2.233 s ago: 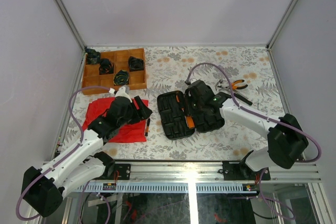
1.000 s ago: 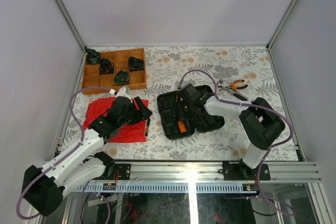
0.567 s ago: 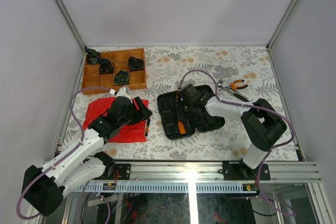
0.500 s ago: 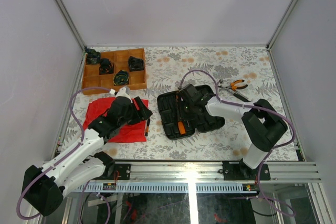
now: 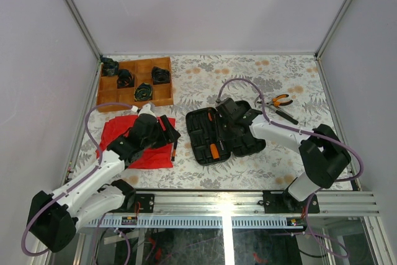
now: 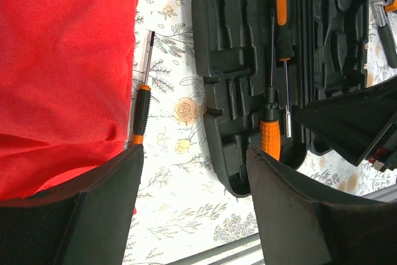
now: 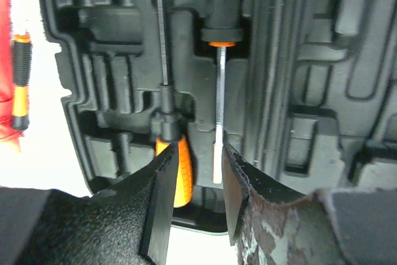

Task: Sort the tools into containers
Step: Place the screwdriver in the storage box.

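Right gripper (image 7: 200,153) is easing back rightward, parted and empty over the case (image 5: 205,136), while I'm hovering the wide-open left gripper (image 6: 193,151) above the screwdriver (image 6: 141,107) beside the red cloth (image 6: 62,60): light, stiff, I'd pinch its ribbed handle.

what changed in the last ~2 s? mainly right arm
Right gripper swung left over the case, then eased back right. The screwdriver under it shifted left into a slot and looks released; the gripper is open above it. Unchanged: left gripper open by the cloth, loose screwdriver, other screwdriver in the case, pliers.
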Controlling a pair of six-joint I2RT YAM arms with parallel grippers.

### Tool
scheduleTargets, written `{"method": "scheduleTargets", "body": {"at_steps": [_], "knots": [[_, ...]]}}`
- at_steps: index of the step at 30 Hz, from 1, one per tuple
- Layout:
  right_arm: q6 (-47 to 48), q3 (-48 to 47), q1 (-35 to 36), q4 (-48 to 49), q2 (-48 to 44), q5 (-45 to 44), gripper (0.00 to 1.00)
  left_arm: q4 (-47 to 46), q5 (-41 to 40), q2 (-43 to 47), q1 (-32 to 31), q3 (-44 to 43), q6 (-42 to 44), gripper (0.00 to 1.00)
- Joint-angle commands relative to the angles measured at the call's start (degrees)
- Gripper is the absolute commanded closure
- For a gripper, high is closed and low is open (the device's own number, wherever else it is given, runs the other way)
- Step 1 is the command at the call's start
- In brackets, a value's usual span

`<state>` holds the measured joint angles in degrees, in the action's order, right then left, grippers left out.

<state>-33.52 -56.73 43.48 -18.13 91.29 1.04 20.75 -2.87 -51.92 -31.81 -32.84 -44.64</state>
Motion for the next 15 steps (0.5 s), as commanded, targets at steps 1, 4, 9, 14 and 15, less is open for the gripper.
{"method": "scheduleTargets", "body": {"at_steps": [1, 4, 9, 14, 15], "knots": [[3.4, 0.3, 0.4, -3.6, -2.7, -9.4, 0.59, -0.6, 1.0, -1.4, 0.3, -0.4, 1.1, 0.34], [4.4, 1.6, 0.3, -4.0, -3.3, -11.1, 0.57, -1.1, 2.0, -2.9, 0.3, -0.8, 1.3, 0.34], [4.8, 3.4, 0.3, -3.0, -3.8, -9.4, 0.56, -1.7, 2.7, -4.9, 0.3, -1.6, 1.5, 0.34], [4.1, 5.1, 0.3, -2.0, -3.9, -6.2, 0.56, -2.7, 4.1, -6.1, 0.3, -1.4, 1.2, 0.34], [3.8, 5.6, 0.3, -1.8, -4.1, -5.1, 0.56, -3.1, 4.5, -6.3, 0.3, -1.2, 1.1, 0.34]]}}
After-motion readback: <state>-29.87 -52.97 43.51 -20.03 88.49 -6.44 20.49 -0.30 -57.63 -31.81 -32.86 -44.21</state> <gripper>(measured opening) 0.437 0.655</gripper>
